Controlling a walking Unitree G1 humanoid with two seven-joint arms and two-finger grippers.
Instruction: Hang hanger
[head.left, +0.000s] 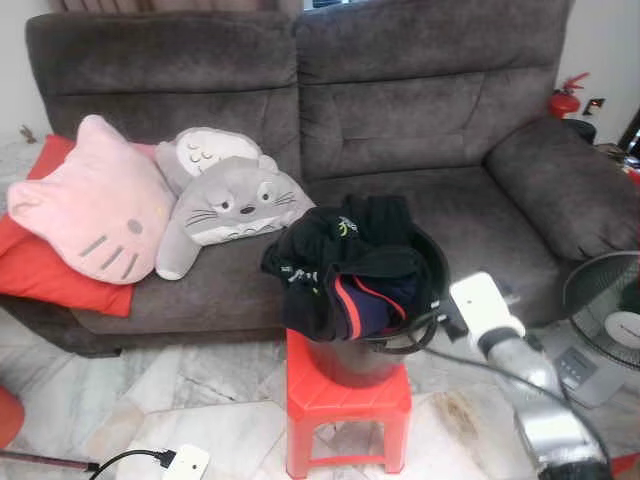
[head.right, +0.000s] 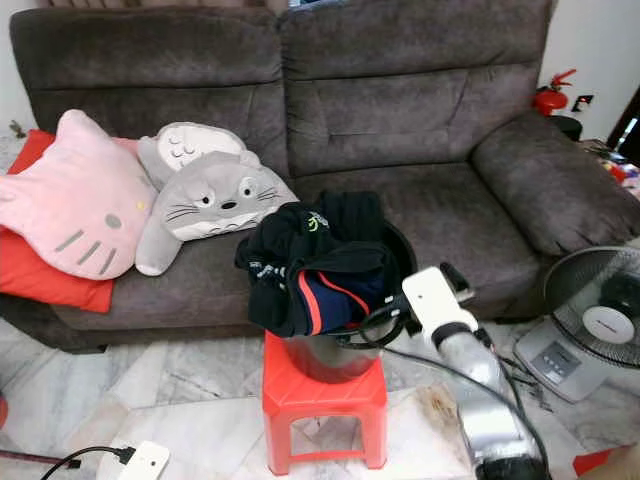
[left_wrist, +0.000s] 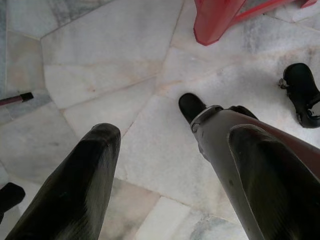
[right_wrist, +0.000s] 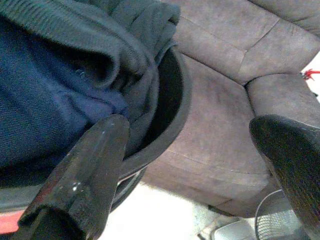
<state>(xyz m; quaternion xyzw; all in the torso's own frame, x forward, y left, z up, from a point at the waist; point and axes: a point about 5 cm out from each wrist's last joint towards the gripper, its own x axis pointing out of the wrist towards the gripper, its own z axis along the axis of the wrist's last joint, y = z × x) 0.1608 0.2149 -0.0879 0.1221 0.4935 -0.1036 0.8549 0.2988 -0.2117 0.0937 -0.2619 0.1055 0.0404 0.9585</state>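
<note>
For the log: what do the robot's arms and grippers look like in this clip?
The right arm is a shiny silver tube ending in a white, boxy wrist block, with a black cable running alongside it. The right gripper has two long black fingers with worn, scuffed tips. The left gripper has the same two thick black fingers, matte and rounded at the ends.

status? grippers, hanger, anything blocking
Right gripper open at rim of black bucket. Left gripper open, idle over the floor. Cannot make out a hanger. Dark clothes heaped in bucket on red stool.
</note>
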